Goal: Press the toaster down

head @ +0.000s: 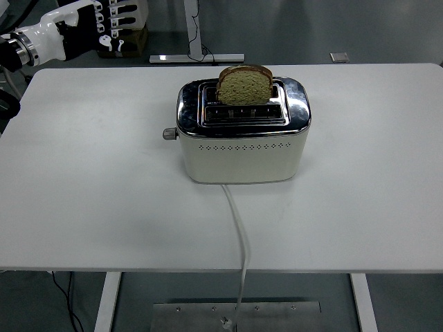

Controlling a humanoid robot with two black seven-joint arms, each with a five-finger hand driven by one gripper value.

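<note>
The toaster (242, 135) sits a little above the middle of the frame, on the white table (83, 207), cream-bodied with a shiny chrome top. A slice of bread (245, 85) stands upright in the rear slot, poking well up above the chrome. The lever knob (168, 133) juts from the toaster's left end, sitting about halfway up that side. A white cord (240, 228) runs from the base of the toaster's front down toward the bottom of the frame and drops over the table's near edge.

Up in the far upper left corner, the left hand (97, 26) hangs in the air above the table's back edge, well apart from the toaster and the knob. Its fingers (114, 15) look loosely extended and side by side, gripping nothing. The black forearm leads off the left edge of the frame. Behind it, on the floor, a cardboard box (131, 40) is partly hidden by the hand.
</note>
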